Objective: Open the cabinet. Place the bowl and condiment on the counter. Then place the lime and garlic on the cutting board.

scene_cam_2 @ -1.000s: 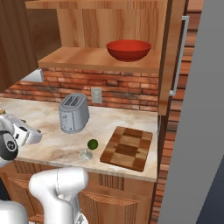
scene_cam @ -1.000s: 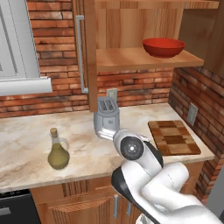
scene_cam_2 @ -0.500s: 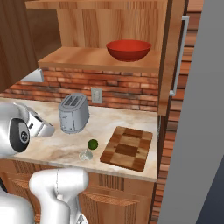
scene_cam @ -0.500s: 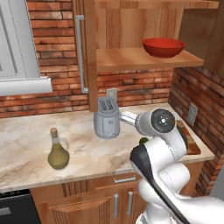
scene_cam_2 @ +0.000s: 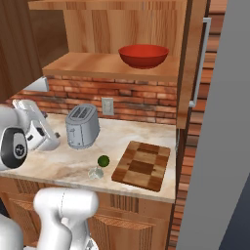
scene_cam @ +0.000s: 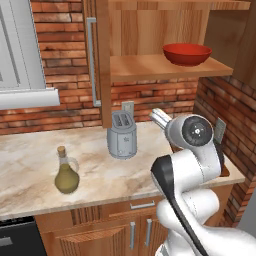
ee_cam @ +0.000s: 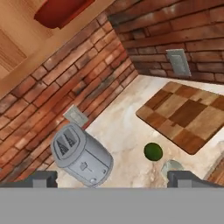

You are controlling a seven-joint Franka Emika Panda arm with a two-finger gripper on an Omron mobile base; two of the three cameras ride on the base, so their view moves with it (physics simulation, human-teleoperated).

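The cabinet [scene_cam: 150,35] stands open, its left door [scene_cam: 101,60] swung out. On its shelf sits the red bowl [scene_cam: 186,53] [scene_cam_2: 143,55] [ee_cam: 61,11]. The olive-green condiment bottle [scene_cam: 66,172] stands upright on the counter [scene_cam: 30,165], left of the toaster. The lime [scene_cam_2: 103,160] [ee_cam: 153,151] and the pale garlic [scene_cam_2: 95,172] [ee_cam: 172,166] lie together on the counter just left of the cutting board [scene_cam_2: 142,165] [ee_cam: 188,113]. My gripper [ee_cam: 113,181] is open and holds nothing. It hovers in front of the counter, facing the toaster and the lime.
A grey toaster [scene_cam: 122,136] [scene_cam_2: 82,126] [ee_cam: 81,155] stands against the brick wall below the shelf. Wall outlets [scene_cam_2: 108,105] [ee_cam: 178,61] sit behind it and on the side wall. The right cabinet door [scene_cam_2: 195,58] hangs open. A grey wall [scene_cam_2: 224,146] closes the right side.
My arm has swung right, away from the bottle and toward the toaster and board side. The gripper stays open. The bottle, bowl, lime and garlic have not moved.
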